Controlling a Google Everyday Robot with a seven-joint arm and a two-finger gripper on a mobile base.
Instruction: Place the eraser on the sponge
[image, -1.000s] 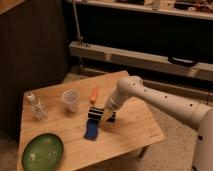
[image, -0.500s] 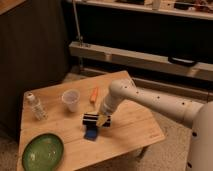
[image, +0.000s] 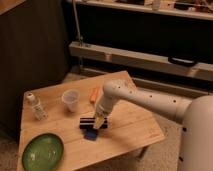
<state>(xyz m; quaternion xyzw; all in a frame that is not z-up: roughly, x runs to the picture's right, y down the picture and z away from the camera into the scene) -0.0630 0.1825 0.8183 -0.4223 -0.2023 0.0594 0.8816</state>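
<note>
The eraser (image: 89, 122), a black block with pale stripes, lies level just above the table's middle. My gripper (image: 101, 123) is slightly open and opening at its right end, reaching down from the white arm that comes in from the right. The sponge (image: 91, 134), a small dark-blue pad, lies on the wood directly in front of and below the eraser. The eraser's near edge overlaps the sponge's far edge in this view. Whether the two touch I cannot tell.
A green plate (image: 42, 151) sits at the table's front left corner. A clear plastic cup (image: 71, 100) and a small bottle (image: 35, 106) stand at the back left. An orange carrot (image: 94, 95) lies behind the gripper. The wooden table's (image: 135, 132) right edge is near.
The eraser has gone from a tilted pose to a level one and has dropped closer to the sponge. The arm's wrist has moved slightly left and down with it.
</note>
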